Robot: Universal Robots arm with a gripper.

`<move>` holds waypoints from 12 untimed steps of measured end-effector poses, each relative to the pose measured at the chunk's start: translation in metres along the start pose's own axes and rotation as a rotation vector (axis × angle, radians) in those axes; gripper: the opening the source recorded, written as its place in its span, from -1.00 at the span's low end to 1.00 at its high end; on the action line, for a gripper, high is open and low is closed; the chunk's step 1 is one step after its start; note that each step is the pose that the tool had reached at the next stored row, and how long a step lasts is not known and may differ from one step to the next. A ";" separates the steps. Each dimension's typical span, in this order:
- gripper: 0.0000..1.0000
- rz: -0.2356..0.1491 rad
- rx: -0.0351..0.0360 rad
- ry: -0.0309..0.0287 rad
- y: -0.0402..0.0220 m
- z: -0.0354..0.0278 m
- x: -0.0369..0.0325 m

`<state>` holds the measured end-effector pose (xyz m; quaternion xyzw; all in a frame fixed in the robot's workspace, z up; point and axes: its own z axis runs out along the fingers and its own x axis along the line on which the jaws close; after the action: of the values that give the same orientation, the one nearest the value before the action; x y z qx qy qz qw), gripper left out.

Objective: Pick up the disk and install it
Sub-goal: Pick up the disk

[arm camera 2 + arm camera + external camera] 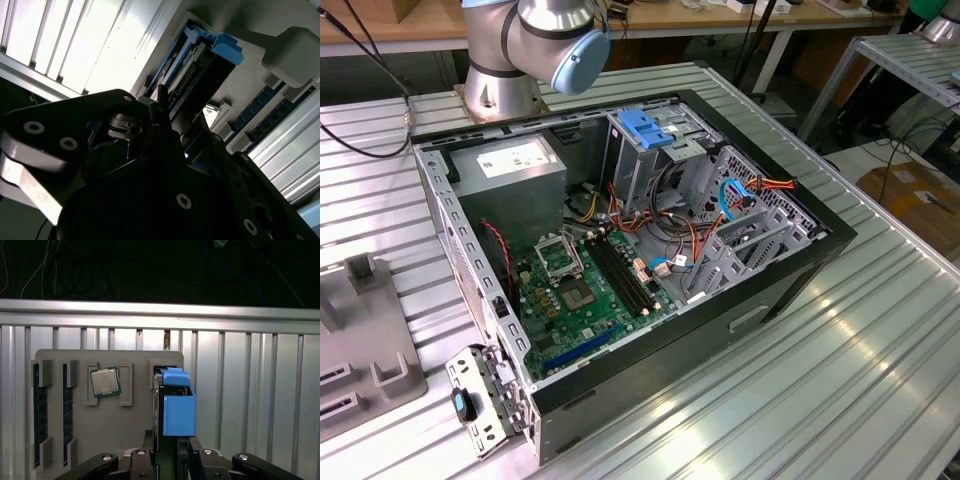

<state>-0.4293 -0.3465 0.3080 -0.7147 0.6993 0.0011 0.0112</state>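
Observation:
The disk point(172, 405) stands on edge in a slot of the grey parts tray point(135, 435), a grey drive clipped in a bright blue rail frame. In the second wrist view the disk point(202, 65) runs away from the dark gripper body, its blue end farthest off. My gripper point(172, 462) sits right at the near end of the disk, in line with it and straddling its edge. The gripper point(175, 120) is close against the drive in this view too. The disk is still seated in the tray.
An open computer case point(620, 250) lies on the ribbed metal table, with a bare blue bracket point(645, 125) in its drive cage, a grey power supply point(510, 165) and a motherboard point(580, 290). A processor chip point(105, 381) and memory sticks point(37, 415) also lie on the tray point(360, 350).

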 end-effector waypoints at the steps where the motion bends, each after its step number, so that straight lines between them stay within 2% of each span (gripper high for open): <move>1: -0.29 0.000 0.0000 -0.0001 0.0000 0.0000 0.0000; 12: -0.29 0.000 0.0001 -0.0017 0.0001 -0.0003 0.0000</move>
<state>-0.4294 -0.3465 0.3083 -0.7147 0.6993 0.0017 0.0119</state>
